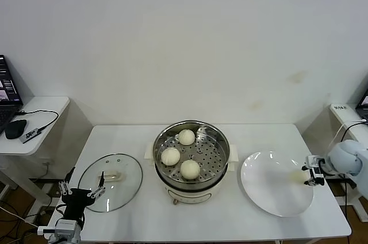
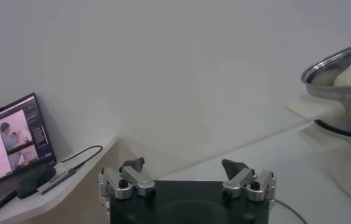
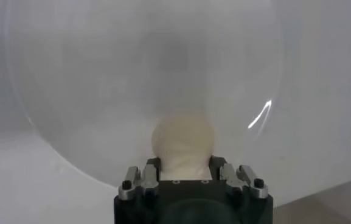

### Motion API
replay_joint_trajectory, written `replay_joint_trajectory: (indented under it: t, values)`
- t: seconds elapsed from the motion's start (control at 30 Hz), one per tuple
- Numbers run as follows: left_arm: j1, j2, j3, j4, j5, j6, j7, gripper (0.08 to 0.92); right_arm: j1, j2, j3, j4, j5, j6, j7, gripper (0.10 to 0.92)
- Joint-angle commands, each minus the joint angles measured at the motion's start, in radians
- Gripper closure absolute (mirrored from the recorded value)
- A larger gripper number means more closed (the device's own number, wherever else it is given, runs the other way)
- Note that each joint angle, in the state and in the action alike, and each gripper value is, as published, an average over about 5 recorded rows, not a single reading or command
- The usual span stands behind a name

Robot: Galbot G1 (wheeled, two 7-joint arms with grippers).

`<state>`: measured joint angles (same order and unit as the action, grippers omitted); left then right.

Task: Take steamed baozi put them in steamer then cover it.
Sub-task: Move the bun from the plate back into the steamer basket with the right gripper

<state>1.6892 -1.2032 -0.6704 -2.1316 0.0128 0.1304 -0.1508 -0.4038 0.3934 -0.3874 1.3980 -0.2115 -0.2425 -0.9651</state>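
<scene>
Over at the right end of the surface [image 1: 230,221], the right gripper [image 3: 184,169] has its fingers clamped on the last steamed baozi [image 3: 183,141], which sits at the right edge of the flat white plate [image 1: 270,189]. The other three buns [image 1: 180,153] already lie in the steamer [image 1: 190,160], near the middle of the surface.

The bun looks soft and smooth, a cream-white dome with a matte skin, so I'd worry about the fingers squeezing it out of shape or tearing the skin if the grip is too hard. A light grip carries the opposite risk, since a round, yielding thing could slip out on the way across. The plate is glossy and shallow, and the bun might stick to it and drag it along on lifting.

The steamer is shiny steel with a perforated tray and a raised rim, so a low carry could clip that edge.

The cover [image 1: 110,180], clear glass with a metal rim and a pale oblong handle, lies flat on the left. The left gripper [image 1: 80,191] waits by its near edge with fingers spread wide, holding nothing.
</scene>
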Motion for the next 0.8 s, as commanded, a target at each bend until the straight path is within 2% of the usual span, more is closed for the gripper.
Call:
replay_joint_trajectory:
  t: [0.03,0.4,0.67,0.8]
  values:
    - [-0.002,0.001,0.004,-0.003,0.001,0.001,0.0,0.177,0.237,-0.077,-0.107,0.15,0.131,-0.046,-0.003,0.516]
    - [-0.011,0.014,0.017,-0.009,0.003,0.003,0.001,0.177,0.668,-0.088,-0.394,0.316,0.377,-0.155,0.003,0.515]
    - [-0.017,0.023,0.018,-0.009,0.003,0.006,0.002,0.177,1.021,0.055,-0.713,0.369,0.545,-0.25,0.055,0.515]
    - [-0.017,0.019,0.017,-0.002,0.003,0.006,0.002,0.177,1.095,0.158,-0.788,0.364,0.629,-0.298,0.091,0.513]
